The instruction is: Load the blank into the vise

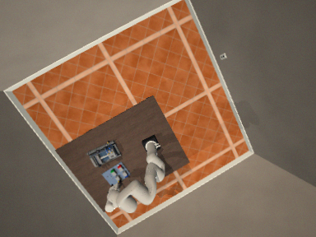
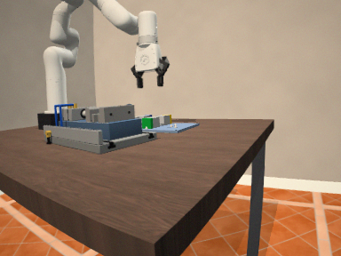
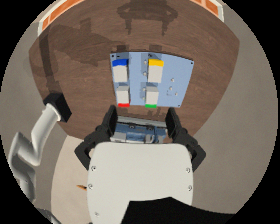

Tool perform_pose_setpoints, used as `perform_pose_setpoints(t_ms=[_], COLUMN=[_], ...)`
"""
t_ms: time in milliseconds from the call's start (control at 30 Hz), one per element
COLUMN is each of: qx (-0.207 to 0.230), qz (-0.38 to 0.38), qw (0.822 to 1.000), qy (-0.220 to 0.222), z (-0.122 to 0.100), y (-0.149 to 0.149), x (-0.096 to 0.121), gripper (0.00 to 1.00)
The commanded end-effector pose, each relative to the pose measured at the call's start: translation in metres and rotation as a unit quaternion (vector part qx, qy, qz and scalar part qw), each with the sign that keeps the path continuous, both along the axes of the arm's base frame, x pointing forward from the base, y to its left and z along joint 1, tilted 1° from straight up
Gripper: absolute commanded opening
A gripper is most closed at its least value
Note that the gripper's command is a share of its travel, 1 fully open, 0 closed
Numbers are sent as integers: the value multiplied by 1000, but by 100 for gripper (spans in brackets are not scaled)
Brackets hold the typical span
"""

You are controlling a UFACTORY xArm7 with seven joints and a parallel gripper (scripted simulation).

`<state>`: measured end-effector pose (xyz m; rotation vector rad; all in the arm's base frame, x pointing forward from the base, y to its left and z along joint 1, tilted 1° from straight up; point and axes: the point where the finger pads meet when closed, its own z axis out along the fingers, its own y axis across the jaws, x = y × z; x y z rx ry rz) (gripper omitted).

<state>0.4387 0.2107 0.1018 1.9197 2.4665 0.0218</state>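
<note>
My gripper [image 2: 150, 86] [image 3: 142, 112] is open and empty, fingers pointing down, high above the table. The grey blank with the yellow end [image 3: 155, 73] lies on the blue infeed plate [image 3: 175, 62] [image 2: 187, 127] [image 1: 108, 176], its yellow end away from the vise. The vise [image 1: 104, 153] [image 2: 116, 114] [image 3: 142, 132] shows a blue bed and grey blocks; no blank is visible between its jaws, though the wrist view shows it partly hidden behind the gripper. The work stop is too small to tell.
On the plate also lie the blank with the blue end [image 3: 120, 73], the blank with the red end [image 3: 122, 95] and the blank with the green end [image 3: 151, 94] [image 2: 147, 123]. Small pegs stand beside the yellow-end blank. Blue hoses [image 2: 56, 115] rise at the vise's left end.
</note>
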Motion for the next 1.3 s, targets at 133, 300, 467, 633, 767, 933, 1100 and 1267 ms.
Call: perform_pose_setpoints(t_ms=[133,300,467,633,767,933,1100,1267], qx=[2,2,2,1,2,2,2,2], qz=[0,0,0,-1,-1,0,0,0], qw=[1000,1000,1000,1000,1000,1000,1000,1000], qy=[-3,-4,-4,-5,-4,-4,-4,-4], z=[-1,-3,-4,-3,-3,-3,-3,-3], y=[-22,-50,-56,-53,-51,-49,-49,-47], x=[9,19,20,19,19,18,18,18], gripper=[100,100,100,100,100,100,100,100])
